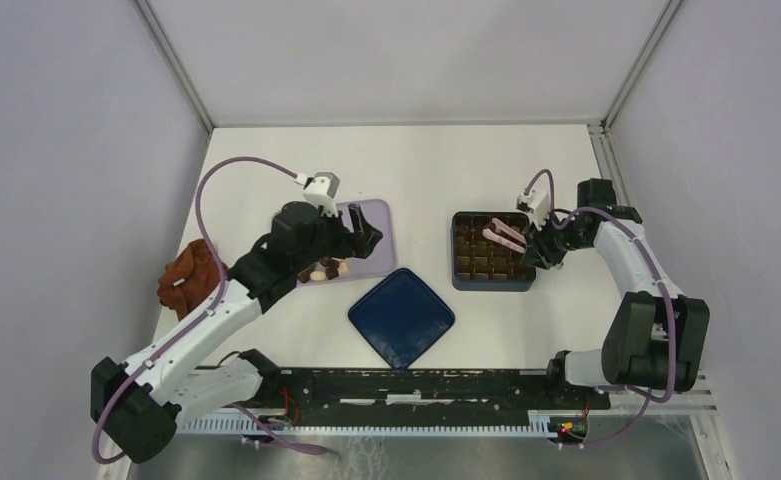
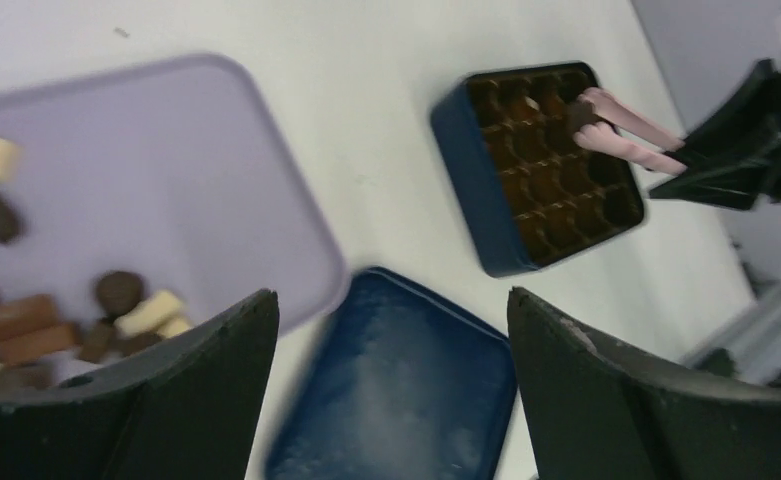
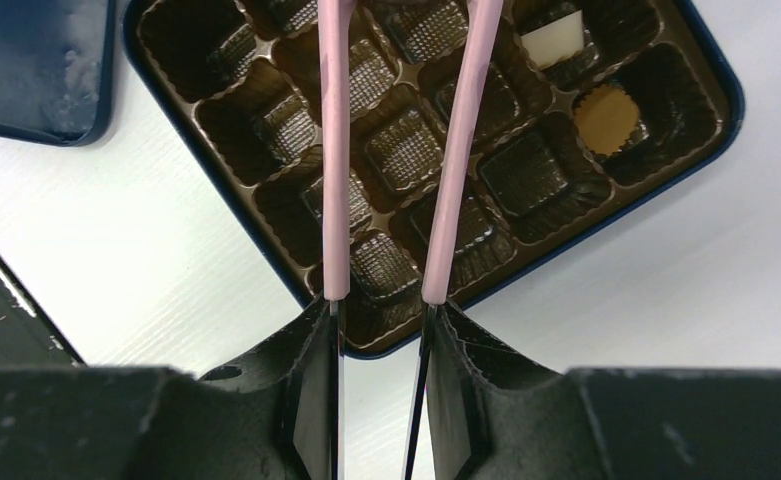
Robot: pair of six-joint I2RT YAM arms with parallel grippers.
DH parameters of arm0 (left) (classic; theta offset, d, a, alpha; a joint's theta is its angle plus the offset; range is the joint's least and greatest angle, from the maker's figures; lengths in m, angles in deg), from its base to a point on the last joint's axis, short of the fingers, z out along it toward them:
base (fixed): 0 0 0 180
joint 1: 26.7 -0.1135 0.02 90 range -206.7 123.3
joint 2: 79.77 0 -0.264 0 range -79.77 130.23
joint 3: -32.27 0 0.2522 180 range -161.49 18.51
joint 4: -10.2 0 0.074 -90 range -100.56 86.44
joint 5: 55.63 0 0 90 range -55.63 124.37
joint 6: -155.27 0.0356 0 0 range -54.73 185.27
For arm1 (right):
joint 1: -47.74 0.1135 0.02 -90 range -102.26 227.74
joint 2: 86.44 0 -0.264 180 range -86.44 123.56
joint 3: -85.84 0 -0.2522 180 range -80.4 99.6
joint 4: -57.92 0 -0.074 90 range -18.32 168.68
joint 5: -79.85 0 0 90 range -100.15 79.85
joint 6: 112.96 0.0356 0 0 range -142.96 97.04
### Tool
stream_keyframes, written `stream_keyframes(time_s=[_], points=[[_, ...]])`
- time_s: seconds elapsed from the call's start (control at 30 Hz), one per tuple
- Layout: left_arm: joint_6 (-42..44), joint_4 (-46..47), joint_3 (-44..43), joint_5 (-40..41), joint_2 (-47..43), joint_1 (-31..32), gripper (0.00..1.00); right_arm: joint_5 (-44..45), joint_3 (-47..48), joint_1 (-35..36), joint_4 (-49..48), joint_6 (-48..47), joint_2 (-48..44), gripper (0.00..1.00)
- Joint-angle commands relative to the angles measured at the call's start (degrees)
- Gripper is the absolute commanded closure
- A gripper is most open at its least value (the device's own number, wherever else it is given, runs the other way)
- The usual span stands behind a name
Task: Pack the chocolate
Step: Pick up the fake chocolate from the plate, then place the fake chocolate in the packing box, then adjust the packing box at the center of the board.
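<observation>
Black fingers (image 2: 216,390) of the left gripper (image 2: 391,300) fill the bottom of the left wrist view, spread wide with nothing between them. In the overhead view, a reddish-brown cloth (image 1: 188,275) lies at the far left of the table. Next to it that gripper hovers over the lilac tray (image 2: 166,150), where most of the chocolate (image 2: 116,292) sits as a loose cluster at the near edge. A dark blue lid (image 1: 401,317) lies flat just beside the tray. Further right is the blue box (image 2: 471,190), most of its moulded cells empty, with one cream-white square and one tan round piece already seated in cells at one corner. The right gripper (image 3: 381,320) is closed on the pink tongs (image 3: 334,150), whose tips reach over the box.

The pieces look light, rigid and smooth, so they would probably skid or pop out of a hard pinch, and their surfaces likely scuff. A gentle squeeze across opposite flat sides, or a round piece's widest part, seems safest.
</observation>
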Motion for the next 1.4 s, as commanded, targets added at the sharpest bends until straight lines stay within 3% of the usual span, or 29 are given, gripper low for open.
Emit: stream_keyframes(time_s=[0.0, 0.13, 0.23, 0.37, 0.7, 1.23, 1.37], points=[[-16.41, 15.96, 3.85, -5.58, 3.86, 5.93, 0.13, 1.14, -0.75, -0.40, -4.35, 1.70, -2.69, 0.77], [-17.90, 15.90, -1.73, 10.99, 14.08, 16.95, 0.17, 0.25, -0.88, -0.40, -4.69, 2.45, -3.73, 0.77], [-19.42, 13.21, -7.49, 15.86, 23.84, 19.48, 0.36, 0.18, -1.06, -0.48, -4.71, 2.30, -3.79, 0.77], [-19.67, 13.74, -13.55, 15.89, 35.28, 20.10, 0.50, -0.03, -1.30, -0.66, -4.34, 1.67, -3.47, 0.77], [-17.67, 11.92, -25.98, 13.69, 50.78, 20.19, 0.56, -0.65, -1.67, -1.57, -3.78, 0.45, -3.67, 0.77], [-16.89, 3.90, -35.16, 14.13, 60.26, 20.88, 0.66, -1.83, -1.72, -2.25, -2.87, -0.42, -3.59, 0.76], [-16.36, 1.22, -37.54, 16.11, 61.85, 21.43, 0.75, -2.02, -1.68, -2.34, -2.70, -0.58, -3.51, 0.76]])
